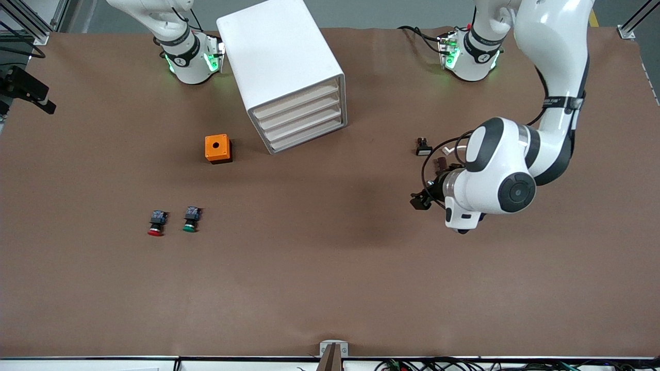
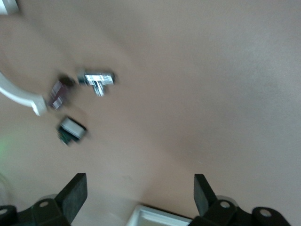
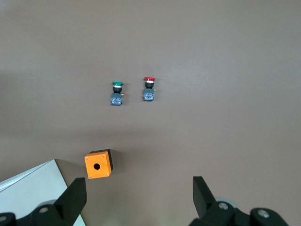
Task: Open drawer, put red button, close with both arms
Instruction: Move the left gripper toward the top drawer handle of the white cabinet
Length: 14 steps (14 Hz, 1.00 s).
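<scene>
The red button [image 1: 156,223] lies on its side on the brown table toward the right arm's end, beside a green-capped one [image 1: 190,219]. Both show in the right wrist view, the red button [image 3: 149,88] and the green one [image 3: 116,92]. The white cabinet [image 1: 281,62] stands between the arm bases, and its drawers [image 1: 304,116] are all shut. My left gripper [image 1: 418,200] hangs well above bare table toward the left arm's end, open and empty [image 2: 139,193]. My right gripper [image 3: 139,200] is open and empty, up high at the side edge of the table; the front view shows only that arm's base.
An orange box with a hole [image 1: 217,148] sits near the cabinet, nearer to the camera [image 3: 99,165]. Small loose parts [image 1: 424,148] and a white curved handle lie beside the left gripper: a metal clip [image 2: 98,80] and a dark piece [image 2: 59,94].
</scene>
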Each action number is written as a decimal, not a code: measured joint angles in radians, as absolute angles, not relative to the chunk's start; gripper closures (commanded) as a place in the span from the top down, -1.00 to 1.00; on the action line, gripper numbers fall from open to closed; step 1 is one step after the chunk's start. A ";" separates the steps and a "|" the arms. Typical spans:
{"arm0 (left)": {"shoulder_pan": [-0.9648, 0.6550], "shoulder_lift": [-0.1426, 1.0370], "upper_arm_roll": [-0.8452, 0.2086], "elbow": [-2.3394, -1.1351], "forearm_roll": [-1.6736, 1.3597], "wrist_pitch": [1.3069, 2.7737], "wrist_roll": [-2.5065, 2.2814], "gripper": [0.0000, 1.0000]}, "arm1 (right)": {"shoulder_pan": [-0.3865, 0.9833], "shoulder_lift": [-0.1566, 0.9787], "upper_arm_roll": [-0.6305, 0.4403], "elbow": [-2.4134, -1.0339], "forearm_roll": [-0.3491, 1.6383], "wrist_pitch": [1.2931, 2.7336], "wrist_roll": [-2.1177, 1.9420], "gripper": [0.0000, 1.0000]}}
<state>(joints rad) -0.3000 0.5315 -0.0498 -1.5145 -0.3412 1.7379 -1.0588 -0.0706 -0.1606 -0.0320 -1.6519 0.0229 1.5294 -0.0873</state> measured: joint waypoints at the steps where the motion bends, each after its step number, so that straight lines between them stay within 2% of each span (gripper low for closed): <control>1: -0.306 0.548 -0.050 -1.508 -0.369 1.735 -1.110 1.00 | -0.071 -0.161 -0.031 -1.652 0.023 1.527 -0.087 1.00; 8: -0.390 0.678 -0.051 -1.432 -0.595 1.714 -1.575 1.00 | -0.067 -0.161 -0.019 -1.652 0.024 1.511 -0.088 1.00; 14: -0.393 0.757 -0.051 -1.400 -0.807 1.492 -1.923 1.00 | -0.067 -0.161 -0.020 -1.653 0.024 1.511 -0.089 1.00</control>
<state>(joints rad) -0.3929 0.7570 -0.0505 -1.4003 -0.8068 1.4924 -1.9232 -0.0672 -0.1606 -0.0195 -1.6526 0.0235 1.5107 -0.0886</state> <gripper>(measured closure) 0.000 0.000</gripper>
